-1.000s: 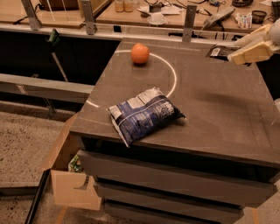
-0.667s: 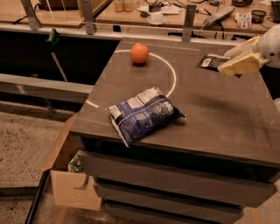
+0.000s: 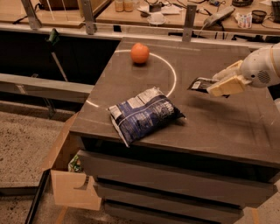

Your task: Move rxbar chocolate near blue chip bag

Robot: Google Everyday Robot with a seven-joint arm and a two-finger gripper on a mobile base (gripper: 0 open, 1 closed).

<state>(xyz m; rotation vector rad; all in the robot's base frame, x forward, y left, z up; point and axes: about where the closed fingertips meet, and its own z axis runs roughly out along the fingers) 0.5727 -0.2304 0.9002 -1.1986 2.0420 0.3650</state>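
The blue chip bag (image 3: pixel 144 113) lies crinkled near the front left of the dark table (image 3: pixel 227 127). My gripper (image 3: pixel 218 83) comes in from the right, above the table's right half, shut on the rxbar chocolate (image 3: pixel 200 84), a small flat black wrapper that sticks out to the left of the cream fingers (image 3: pixel 227 86). The bar hangs a little above the table, to the upper right of the chip bag and apart from it.
A round orange fruit (image 3: pixel 140 53) sits at the back of the table inside a white arc line (image 3: pixel 168 70). An open cardboard box (image 3: pixel 70 175) stands on the floor at the left. A cluttered bench (image 3: pixel 153 13) runs behind.
My gripper has moved left and toward the front with the rxbar in it, closer to the chip bag. The bag and the orange have not moved.
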